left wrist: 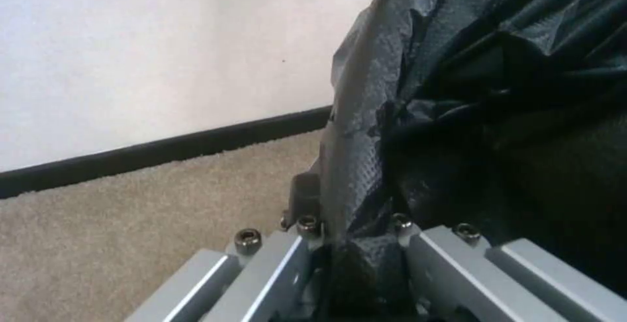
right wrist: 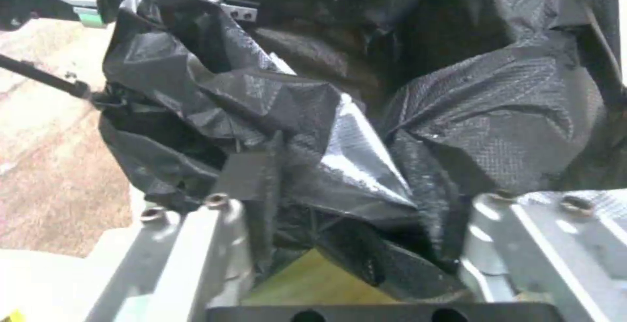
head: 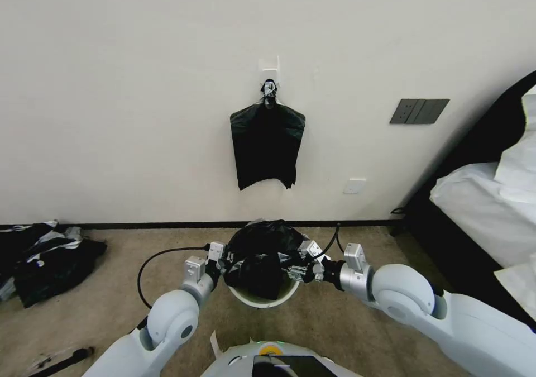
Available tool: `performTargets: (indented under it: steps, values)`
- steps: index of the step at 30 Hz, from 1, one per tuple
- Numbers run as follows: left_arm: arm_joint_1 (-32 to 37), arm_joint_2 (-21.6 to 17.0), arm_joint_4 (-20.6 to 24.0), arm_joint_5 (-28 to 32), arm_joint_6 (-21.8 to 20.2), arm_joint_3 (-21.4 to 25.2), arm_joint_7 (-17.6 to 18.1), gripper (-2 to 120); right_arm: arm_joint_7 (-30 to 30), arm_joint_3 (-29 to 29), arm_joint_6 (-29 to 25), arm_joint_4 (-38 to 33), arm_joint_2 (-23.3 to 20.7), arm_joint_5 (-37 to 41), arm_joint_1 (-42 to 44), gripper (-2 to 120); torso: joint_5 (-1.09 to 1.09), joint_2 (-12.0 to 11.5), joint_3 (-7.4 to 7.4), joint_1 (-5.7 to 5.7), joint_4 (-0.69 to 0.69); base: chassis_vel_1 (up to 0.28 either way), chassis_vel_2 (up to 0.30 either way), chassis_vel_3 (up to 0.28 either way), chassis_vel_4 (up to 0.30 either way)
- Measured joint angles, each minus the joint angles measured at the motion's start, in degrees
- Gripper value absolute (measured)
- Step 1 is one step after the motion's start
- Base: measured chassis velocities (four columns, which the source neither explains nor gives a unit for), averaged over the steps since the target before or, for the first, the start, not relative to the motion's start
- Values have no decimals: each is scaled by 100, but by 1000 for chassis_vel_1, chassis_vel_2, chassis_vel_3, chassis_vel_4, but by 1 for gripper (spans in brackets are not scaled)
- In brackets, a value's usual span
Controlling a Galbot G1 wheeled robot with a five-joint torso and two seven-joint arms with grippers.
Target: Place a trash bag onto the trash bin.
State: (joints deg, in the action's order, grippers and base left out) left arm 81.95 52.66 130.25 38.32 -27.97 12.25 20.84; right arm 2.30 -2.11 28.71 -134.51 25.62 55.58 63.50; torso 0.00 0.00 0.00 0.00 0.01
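The trash bag (head: 262,254) is draped over the trash bin (head: 262,297) on the carpet. It is gripped at its left by the left gripper (head: 222,266), which is clenched; the right gripper (head: 301,271) is still closing on it.

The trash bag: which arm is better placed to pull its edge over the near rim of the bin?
Probably the left gripper: it pinches the trash bag beside the trash bin; the right gripper is still closing on bunched film.
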Motion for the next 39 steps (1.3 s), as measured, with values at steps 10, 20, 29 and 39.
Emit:
performTargets:
  steps: [10, 20, 29, 39]
  values:
    - [7, 5, 1, 5, -8, 44, 6, 1, 54, 100, -24, 32, -121, -127, -38, 7, 0, 0, 0, 0, -1, 0, 0, 0, 0]
    - [-16, -35, 18, 209, -45, 197, 17, 1, 139, -64, -151, 45, -239, -272, 49, 0, 0, 0, 0, 0, -1, 0, 0, 0, 0]
    - [-28, -114, 22, 918, -159, 624, 120, 1, 256, -424, -260, 20, -381, -292, 478, 0, 0, 0, 0, 0, -1, 0, 0, 0, 0]
    - [-52, -226, 15, 1432, -187, 937, 141, 1, 245, -655, -282, 217, -227, -70, 751, 0, 0, 0, 0, 0, 0, 0, 0, 0, 0]
